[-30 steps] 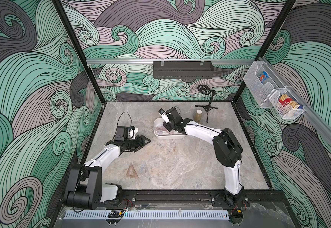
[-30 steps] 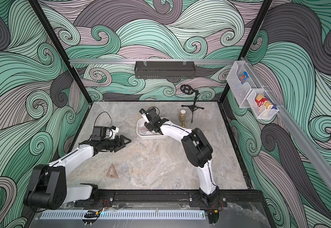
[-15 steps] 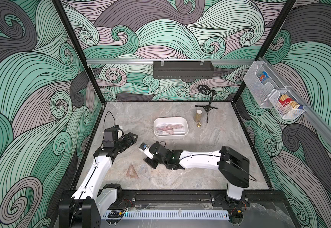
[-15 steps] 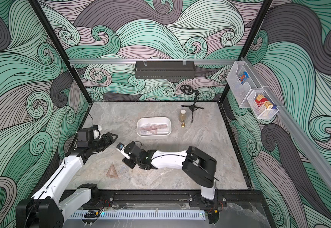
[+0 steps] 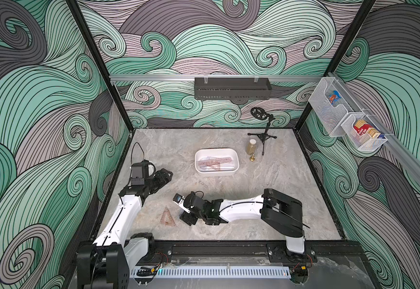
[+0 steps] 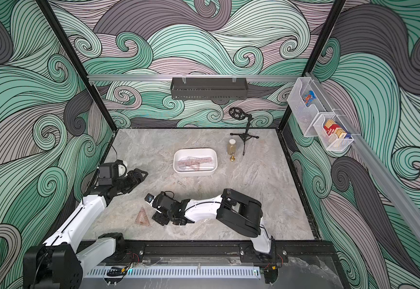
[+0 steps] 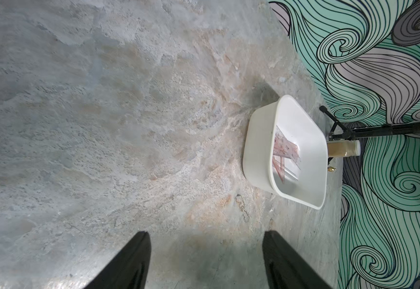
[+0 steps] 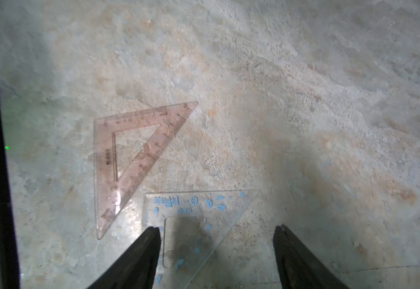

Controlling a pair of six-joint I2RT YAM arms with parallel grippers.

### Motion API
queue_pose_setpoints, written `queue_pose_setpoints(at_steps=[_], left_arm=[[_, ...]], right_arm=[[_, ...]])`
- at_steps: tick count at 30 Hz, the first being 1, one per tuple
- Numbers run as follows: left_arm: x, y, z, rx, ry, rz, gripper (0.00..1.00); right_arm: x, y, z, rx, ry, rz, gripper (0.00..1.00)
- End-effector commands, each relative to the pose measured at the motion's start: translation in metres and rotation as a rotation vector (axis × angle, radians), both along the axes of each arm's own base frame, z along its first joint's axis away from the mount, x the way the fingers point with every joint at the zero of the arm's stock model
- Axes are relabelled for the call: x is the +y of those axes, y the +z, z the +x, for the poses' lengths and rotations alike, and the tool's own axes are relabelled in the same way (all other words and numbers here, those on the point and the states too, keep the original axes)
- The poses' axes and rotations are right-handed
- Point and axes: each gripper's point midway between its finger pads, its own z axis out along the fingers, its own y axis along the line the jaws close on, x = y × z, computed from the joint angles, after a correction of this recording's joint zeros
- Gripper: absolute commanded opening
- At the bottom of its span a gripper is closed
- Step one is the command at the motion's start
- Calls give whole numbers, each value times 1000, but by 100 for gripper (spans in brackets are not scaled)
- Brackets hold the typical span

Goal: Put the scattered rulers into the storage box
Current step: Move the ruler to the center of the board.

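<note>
The marble tabletop (image 5: 259,178) fills the lower middle of both top views. The white storage box (image 5: 216,172) stands just below the centre of the frame, and several reddish rulers (image 5: 216,162) already lie inside it.

The left end effector (image 7: 205,232) is at the left of the frame, spread wide and holding nothing. The right end effector (image 8: 216,227) is low over the tabletop in the lower centre, its jaws also spread wide and empty.

Between its jaws lies a clear set square (image 8: 199,205) with blue marks. Just beside it lies a reddish set square (image 8: 156,142), in the lower left of a top view (image 5: 167,218).

I judge that the risks are these:
- Both pieces are thin and lie flat, so the fingers may slide over the edge and close on nothing.
- The two pieces almost touch, so a push on the clear one can shift the reddish one.
- The clear plastic is hard to see against the tabletop.
</note>
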Motion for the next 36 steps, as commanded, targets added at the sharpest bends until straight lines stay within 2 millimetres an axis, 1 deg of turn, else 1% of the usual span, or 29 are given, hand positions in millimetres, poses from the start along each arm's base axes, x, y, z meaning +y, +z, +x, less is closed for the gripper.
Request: queue_pose_setpoints(at_steps=[1, 4, 7, 11, 13, 15, 18, 20, 23, 24, 25, 26, 27, 28, 30, 32, 34, 36], left_arm=[[-3, 0, 0, 6, -33, -12, 75], [-5, -1, 0, 9, -46, -19, 75], [-7, -2, 0, 14, -55, -23, 75], [-11, -2, -1, 14, -74, -40, 75], [-16, -3, -1, 13, -94, -65, 75], [-28, -5, -4, 6, -150, -118, 74], [-38, -15, -9, 38, -183, -170, 75], [-43, -15, -10, 41, -202, -182, 75], [-54, -18, -17, 42, -228, -216, 74], [-60, -20, -20, 45, -245, -230, 73], [-67, -21, -24, 49, -264, -236, 73], [-74, -23, -29, 55, -283, -240, 73], [-82, -25, -34, 62, -303, -246, 72], [-89, -27, -39, 68, -319, -251, 71], [-100, -29, -47, 72, -348, -259, 70], [-106, -31, -52, 73, -360, -261, 70], [-106, -31, -53, 68, -359, -255, 70], [-106, -32, -51, 65, -354, -242, 70]], right_arm=[[-14, -17, 4, -44, -25, -72, 78], [-22, -22, 7, -56, -42, -97, 79], [-34, -21, 11, -55, -69, -103, 79], [-60, -22, 19, -42, -111, -118, 77], [-74, -23, 24, -36, -132, -127, 76], [-87, -24, 30, -30, -153, -137, 76], [-99, -22, 37, -24, -170, -132, 76], [-99, -13, 40, -9, -171, -96, 76], [-90, 13, 41, 28, -156, 4, 76], [-87, 24, 39, 49, -149, 54, 76], [-86, 31, 36, 78, -146, 90, 76], [-80, 44, 36, 99, -138, 166, 75], [-79, 51, 33, 132, -136, 224, 73], [-79, 57, 30, 165, -130, 272, 71], [-81, 65, 22, 241, -114, 374, 61], [-80, 69, 12, 299, -92, 449, 51], [-79, 66, 6, 332, -78, 481, 39], [-77, 53, 4, 357, -80, 469, 29]])
